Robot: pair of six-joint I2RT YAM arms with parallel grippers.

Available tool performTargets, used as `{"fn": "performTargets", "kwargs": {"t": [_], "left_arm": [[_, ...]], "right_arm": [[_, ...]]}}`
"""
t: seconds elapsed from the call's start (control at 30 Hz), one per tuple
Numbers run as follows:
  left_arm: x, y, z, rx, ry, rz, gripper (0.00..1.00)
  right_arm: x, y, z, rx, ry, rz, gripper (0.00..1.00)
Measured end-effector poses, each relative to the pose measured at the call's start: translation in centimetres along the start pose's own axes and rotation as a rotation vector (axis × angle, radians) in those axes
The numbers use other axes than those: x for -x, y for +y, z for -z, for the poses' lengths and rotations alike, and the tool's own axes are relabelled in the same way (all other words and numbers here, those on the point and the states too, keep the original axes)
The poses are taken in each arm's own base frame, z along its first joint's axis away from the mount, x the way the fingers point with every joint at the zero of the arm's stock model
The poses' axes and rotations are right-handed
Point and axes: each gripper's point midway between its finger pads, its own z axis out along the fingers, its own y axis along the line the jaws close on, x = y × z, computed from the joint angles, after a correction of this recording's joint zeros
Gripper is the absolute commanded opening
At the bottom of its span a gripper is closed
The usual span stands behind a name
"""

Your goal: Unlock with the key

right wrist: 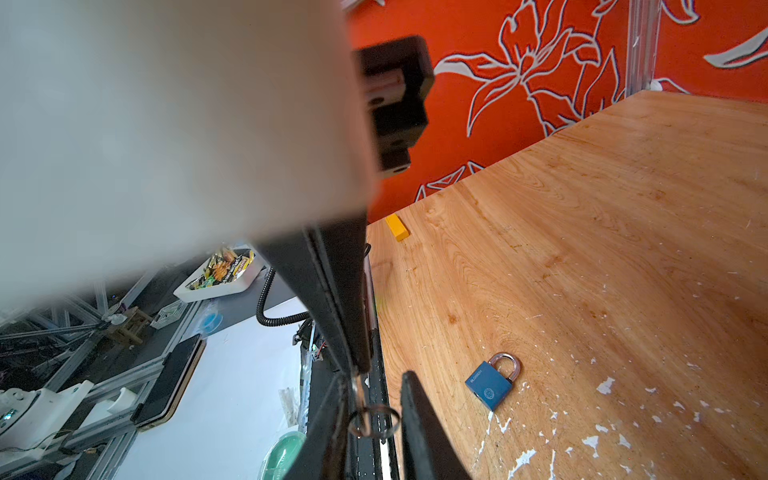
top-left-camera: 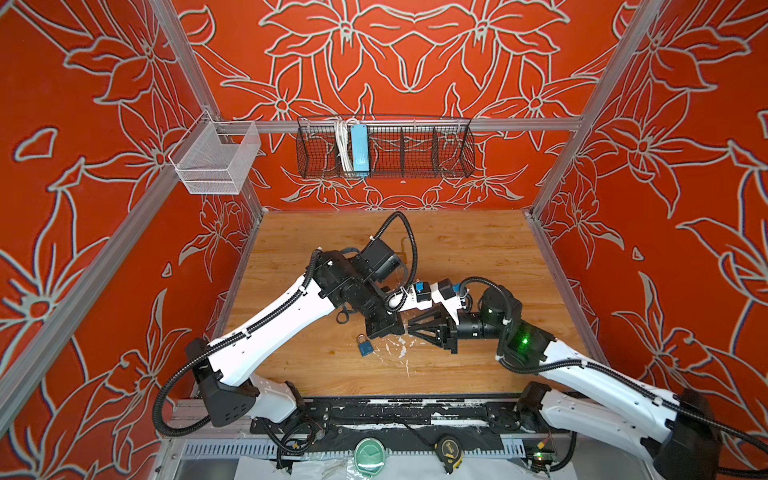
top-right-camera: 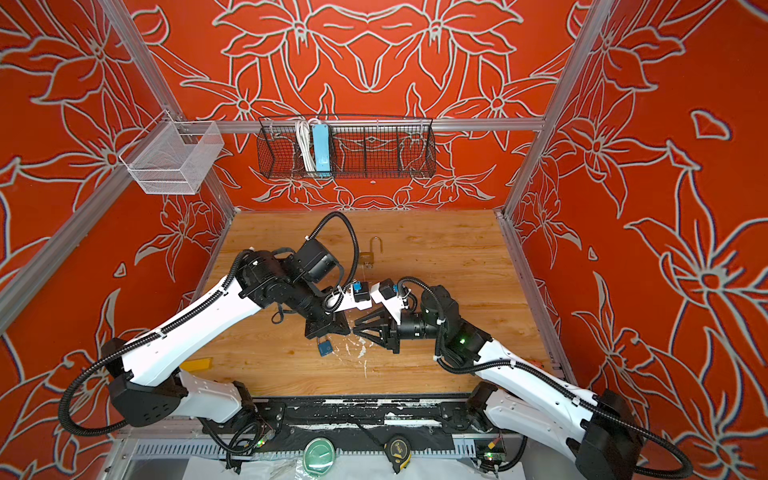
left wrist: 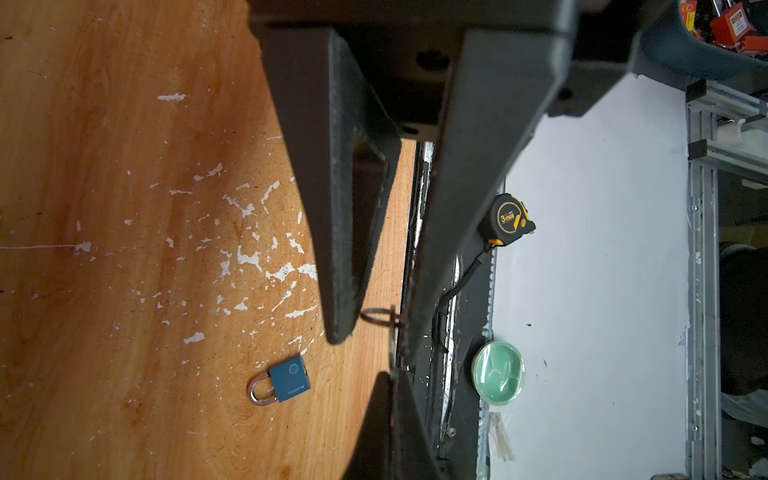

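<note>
A blue padlock (top-left-camera: 365, 346) (top-right-camera: 325, 347) lies flat on the wooden table (top-left-camera: 478, 257), shackle closed, and also shows in the wrist views (left wrist: 286, 382) (right wrist: 490, 384). Just above and behind it the two grippers meet tip to tip. My left gripper (top-left-camera: 400, 331) (left wrist: 392, 374) is shut on a small metal key (left wrist: 392, 347) (right wrist: 357, 386). The key's ring (left wrist: 380, 318) (right wrist: 374, 419) sticks out between the fingers of my right gripper (top-left-camera: 411, 329) (right wrist: 374, 399). Those fingers stand a narrow gap apart, and the ring nearly spans it.
A brass padlock (top-right-camera: 370, 255) with its shackle up lies further back on the table. A yellow block (top-right-camera: 197, 365) (right wrist: 397, 227) sits at the left edge. A tape measure (top-left-camera: 449, 451) and a green lid (top-left-camera: 369, 455) lie beyond the front rail. A wire basket hangs on the back wall.
</note>
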Motion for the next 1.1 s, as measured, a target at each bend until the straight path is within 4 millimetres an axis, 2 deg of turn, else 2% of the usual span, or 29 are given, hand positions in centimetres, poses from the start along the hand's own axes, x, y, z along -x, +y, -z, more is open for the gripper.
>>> {"fn": "performTargets", "kwargs": {"t": [0.07,0.3,0.57,1.1], "left_arm": [[0.13,-0.01,0.12,0.004,-0.008,-0.004,0.00],[0.40,0.02,0.28,0.010,-0.023,-0.013,0.00],[0.43,-0.02,0.38,0.013,-0.030,-0.018,0.00],[0.52,-0.11,0.41,0.012,-0.035,-0.054,0.00]], "right_arm": [[-0.01,0.00,0.01,0.000,0.000,-0.002,0.23],[0.04,0.09,0.03,0.002,-0.001,-0.011,0.09],[0.11,0.22,0.04,0.005,-0.003,-0.013,0.00],[0.15,0.63,0.58,-0.003,-0.005,-0.013,0.00]]}}
